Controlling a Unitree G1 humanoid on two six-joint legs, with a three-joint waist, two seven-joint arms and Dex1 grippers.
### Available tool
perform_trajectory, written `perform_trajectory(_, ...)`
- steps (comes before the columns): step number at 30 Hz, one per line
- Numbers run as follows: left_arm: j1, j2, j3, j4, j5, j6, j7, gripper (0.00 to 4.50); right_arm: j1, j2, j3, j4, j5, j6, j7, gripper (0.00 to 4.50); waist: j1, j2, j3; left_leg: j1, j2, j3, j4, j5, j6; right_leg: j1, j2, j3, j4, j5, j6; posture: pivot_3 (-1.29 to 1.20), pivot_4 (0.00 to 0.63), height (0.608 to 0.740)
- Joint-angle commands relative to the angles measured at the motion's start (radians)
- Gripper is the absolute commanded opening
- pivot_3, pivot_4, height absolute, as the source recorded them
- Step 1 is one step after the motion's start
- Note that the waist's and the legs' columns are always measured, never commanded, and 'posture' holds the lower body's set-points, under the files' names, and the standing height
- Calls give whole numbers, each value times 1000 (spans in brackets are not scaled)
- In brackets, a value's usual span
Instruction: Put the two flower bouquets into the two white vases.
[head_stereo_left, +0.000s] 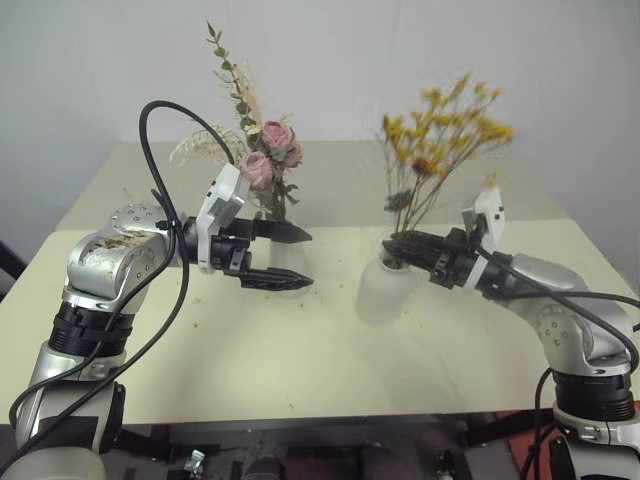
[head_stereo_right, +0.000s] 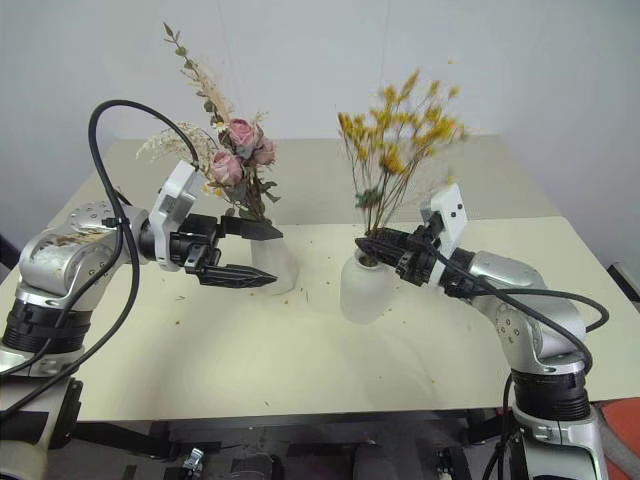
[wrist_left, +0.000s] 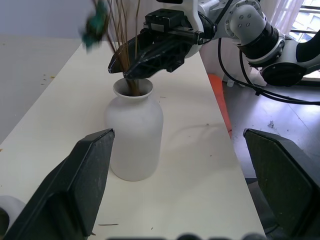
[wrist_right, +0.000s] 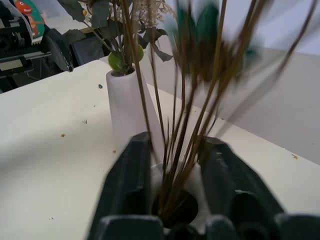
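plain matte white vases, no readable label or writing

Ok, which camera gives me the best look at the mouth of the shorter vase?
The left wrist view: the shorter vase shows whole, its open rim clear, brown stems entering under the right gripper. The right wrist view sees the dark opening and part of the rim between that gripper's fingers. The eye views show it side-on, with the rim partly hidden.

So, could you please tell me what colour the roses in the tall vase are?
Pink, the roses in the tall vase; the right eye view shows them best.
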Motion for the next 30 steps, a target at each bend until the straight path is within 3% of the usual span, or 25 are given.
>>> perform_trajectory(1,-9,7,30,-15,-5,-13,-6,4500,23,-12,-19,-68,2,-52,11,2932,1,0,0,0,0,0,0,0,0,0,0,0,0,0,0,0,150,740)
perform_trajectory(5,-2,11,34,-15,-6,-14,-6,4500,54,-46,-39,-85,-3,-67,27,4383,1,0,0,0,0,0,0,0,0,0,0,0,0,0,0,0,150,740)
perform_trajectory(6,5,12,39,-18,-9,-12,-2,4500,63,-61,-48,-88,-3,-67,32,4449,1,0,0,0,0,0,0,0,0,0,0,0,0,0,0,0,150,740)
perform_trajectory(16,169,54,147,-134,-67,36,69,4500,144,-203,-144,-66,15,-91,122,4449,1,0,0,0,0,0,0,0,0,0,0,0,0,0,0,0,150,740)
perform_trajectory(30,540,81,423,-374,-185,84,272,4500,354,-232,-234,-24,-45,-227,188,4449,5,0,0,3,0,1,0,0,0,3,0,0,0,0,0,0,150,740)
